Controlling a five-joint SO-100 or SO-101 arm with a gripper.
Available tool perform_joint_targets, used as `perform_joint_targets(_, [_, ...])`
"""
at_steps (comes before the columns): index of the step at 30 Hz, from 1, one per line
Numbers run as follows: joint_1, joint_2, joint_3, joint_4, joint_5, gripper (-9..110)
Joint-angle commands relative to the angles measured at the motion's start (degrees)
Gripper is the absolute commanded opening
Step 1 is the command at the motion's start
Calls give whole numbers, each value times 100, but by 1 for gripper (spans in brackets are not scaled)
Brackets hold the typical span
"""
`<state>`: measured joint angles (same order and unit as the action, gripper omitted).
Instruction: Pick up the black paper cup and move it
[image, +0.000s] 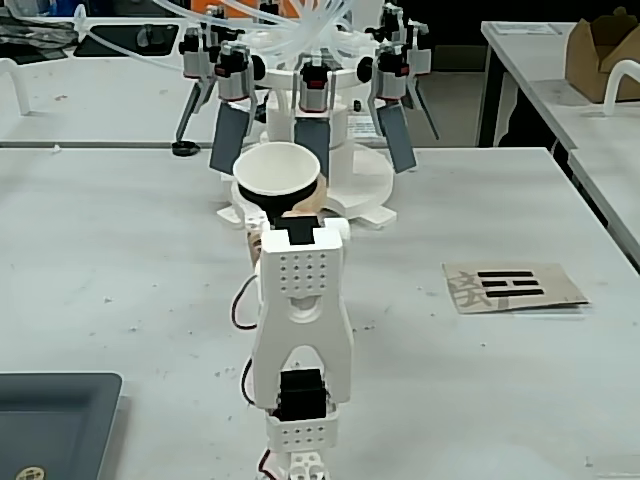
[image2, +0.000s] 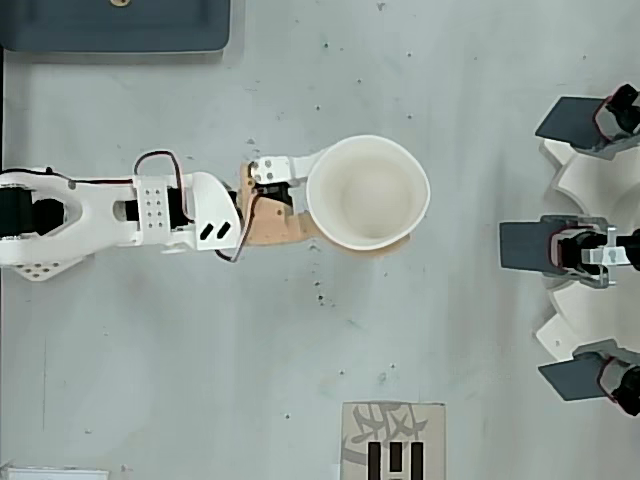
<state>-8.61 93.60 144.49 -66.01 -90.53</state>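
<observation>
The black paper cup (image: 279, 172) is held upright above the table, straight ahead of the arm in the fixed view; its white inside faces up and a strip of black wall shows below the rim. From overhead only the cup's white rim and inside (image2: 367, 192) show. My gripper (image: 282, 207) (image2: 352, 198) is shut on the cup, a white finger (image2: 290, 163) on one side and a tan finger (image2: 275, 226) on the other. The arm's upper body hides most of the gripper in the fixed view.
A white machine with several dark paddles (image: 312, 150) (image2: 560, 246) stands just beyond the cup. A dark tray (image: 50, 420) (image2: 115, 25) lies beside the arm's base. A printed card (image: 510, 287) (image2: 392, 445) lies on the table. A cardboard box (image: 600, 55) sits on another table.
</observation>
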Motion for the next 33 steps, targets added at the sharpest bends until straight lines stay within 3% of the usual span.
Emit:
perform_joint_targets(1, [185,167,-167,-70,26,8])
perform_joint_targets(33, [554,-1898,-2364,123,114,8])
